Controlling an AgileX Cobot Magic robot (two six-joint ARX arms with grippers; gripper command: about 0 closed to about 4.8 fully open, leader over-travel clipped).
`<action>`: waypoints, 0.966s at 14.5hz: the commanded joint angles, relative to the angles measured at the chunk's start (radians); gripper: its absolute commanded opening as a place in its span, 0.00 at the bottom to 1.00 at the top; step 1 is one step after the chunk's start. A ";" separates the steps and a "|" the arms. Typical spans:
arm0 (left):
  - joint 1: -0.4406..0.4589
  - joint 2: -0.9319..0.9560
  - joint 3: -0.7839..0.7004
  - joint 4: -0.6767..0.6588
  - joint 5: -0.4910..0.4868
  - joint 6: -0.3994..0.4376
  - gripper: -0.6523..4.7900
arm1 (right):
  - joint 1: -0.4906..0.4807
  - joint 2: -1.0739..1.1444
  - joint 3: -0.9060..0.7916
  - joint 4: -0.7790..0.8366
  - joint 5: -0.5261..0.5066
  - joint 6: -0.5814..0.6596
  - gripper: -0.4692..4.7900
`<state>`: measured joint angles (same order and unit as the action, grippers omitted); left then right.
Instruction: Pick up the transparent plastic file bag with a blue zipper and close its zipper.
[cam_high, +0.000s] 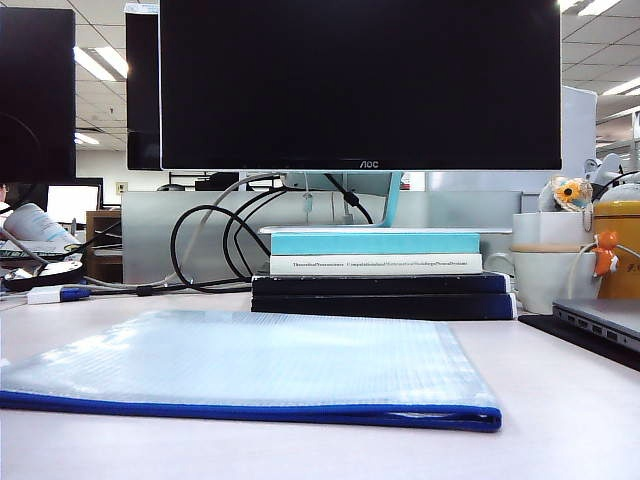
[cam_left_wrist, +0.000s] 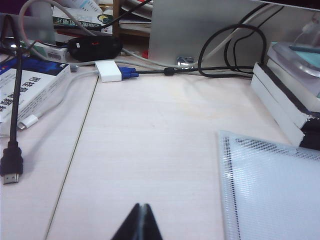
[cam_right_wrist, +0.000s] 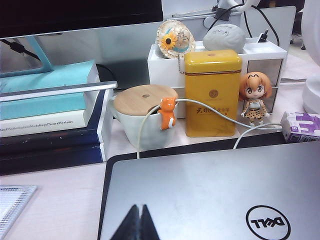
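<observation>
The file bag (cam_high: 250, 362) lies flat on the pale desk in the exterior view, a translucent mesh pouch with its blue zipper (cam_high: 250, 410) running along the near edge. A corner of the bag (cam_left_wrist: 272, 192) shows in the left wrist view, and a small corner (cam_right_wrist: 12, 200) in the right wrist view. My left gripper (cam_left_wrist: 142, 206) is shut and empty over bare desk, well clear of the bag's corner. Shut and empty too, my right gripper (cam_right_wrist: 139, 207) hangs over the closed laptop lid. Neither gripper appears in the exterior view.
Stacked books (cam_high: 380, 280) stand behind the bag under a monitor (cam_high: 360, 85). A closed Dell laptop (cam_right_wrist: 215, 195) lies to the right, with a lidded cup (cam_right_wrist: 142, 120), yellow tin (cam_right_wrist: 211, 92) and figurine (cam_right_wrist: 255, 97) behind it. Cables and an adapter (cam_left_wrist: 110, 71) lie at the left.
</observation>
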<state>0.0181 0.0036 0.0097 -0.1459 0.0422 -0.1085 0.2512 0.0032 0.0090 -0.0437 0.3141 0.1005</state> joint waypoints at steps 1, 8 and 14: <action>0.002 -0.003 0.001 0.014 0.001 -0.029 0.11 | -0.001 -0.002 -0.001 0.010 0.005 0.004 0.09; 0.002 0.058 0.318 0.054 0.087 -0.073 0.11 | -0.001 0.009 0.111 0.270 -0.006 0.179 0.09; 0.003 0.428 0.702 -0.069 0.236 0.374 0.11 | -0.001 0.395 0.465 0.243 -0.266 0.018 0.09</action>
<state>0.0193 0.4076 0.6777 -0.1844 0.2657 0.1471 0.2501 0.3546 0.4290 0.1959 0.1329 0.1688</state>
